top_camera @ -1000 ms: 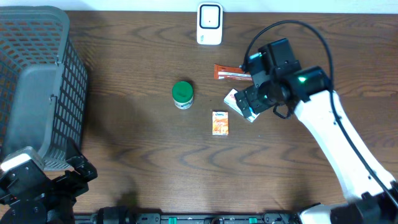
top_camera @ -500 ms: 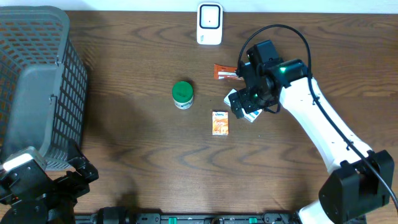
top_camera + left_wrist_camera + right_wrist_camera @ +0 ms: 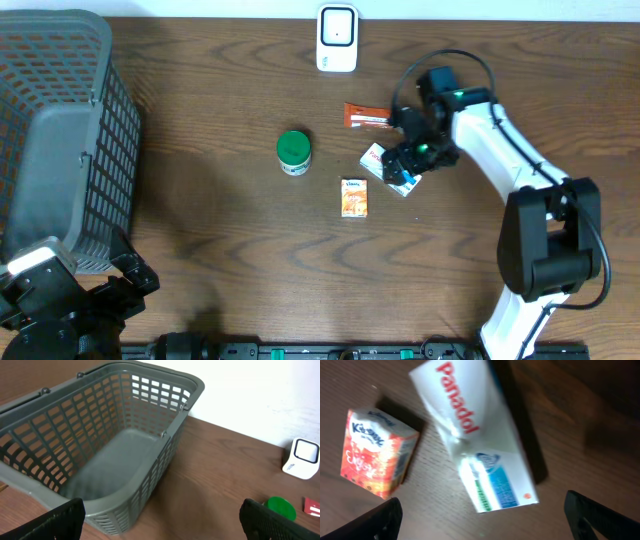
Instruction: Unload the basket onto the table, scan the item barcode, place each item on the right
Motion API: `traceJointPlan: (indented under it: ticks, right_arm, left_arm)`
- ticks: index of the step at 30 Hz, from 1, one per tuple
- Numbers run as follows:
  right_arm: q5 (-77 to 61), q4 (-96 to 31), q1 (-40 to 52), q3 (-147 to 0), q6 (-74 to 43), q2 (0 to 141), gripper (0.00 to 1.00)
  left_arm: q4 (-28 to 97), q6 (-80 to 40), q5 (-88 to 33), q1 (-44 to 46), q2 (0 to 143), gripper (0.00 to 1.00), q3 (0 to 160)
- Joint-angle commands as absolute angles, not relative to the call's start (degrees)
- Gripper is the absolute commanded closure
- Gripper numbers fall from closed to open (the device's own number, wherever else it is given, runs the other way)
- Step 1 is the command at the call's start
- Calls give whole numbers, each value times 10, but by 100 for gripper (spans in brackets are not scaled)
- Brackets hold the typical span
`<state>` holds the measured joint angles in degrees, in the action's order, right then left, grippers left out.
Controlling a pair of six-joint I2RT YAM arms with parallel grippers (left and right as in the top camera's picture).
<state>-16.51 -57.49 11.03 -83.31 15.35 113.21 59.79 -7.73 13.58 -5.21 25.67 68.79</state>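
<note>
Beside orange carton, white box with red "Panadol" lettering

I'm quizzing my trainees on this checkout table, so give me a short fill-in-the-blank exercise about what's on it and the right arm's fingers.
The white box under the right wrist camera reads ____ in red letters.
The round jar has a ____ lid.
The grey basket stands on the robot's ____ side.
The right fingers above the white box are ____, gripping nothing.
Missing words: Panadol; green; left; open.
</note>
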Motion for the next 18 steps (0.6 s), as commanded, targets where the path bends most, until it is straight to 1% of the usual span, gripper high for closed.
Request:
traceJointPlan:
  ticks: [1, 10, 15, 18]
  right_arm:
    - [-261, -570, 90, -839, 215, 1142, 1]
    - [-253, -535, 97, -839, 219, 1168, 1]
    - [-160, -510, 105, -839, 217, 1176, 1]
    - [-152, -499, 110, -839, 226, 1176, 1]
  left_arm:
    - [598, -82, 130, -54, 258, 0, 684]
    - [598, -82, 130, -54, 258, 0, 684]
    - [598, -82, 130, -54, 258, 1, 684]
    - [598, -82, 130, -54, 258, 0, 684]
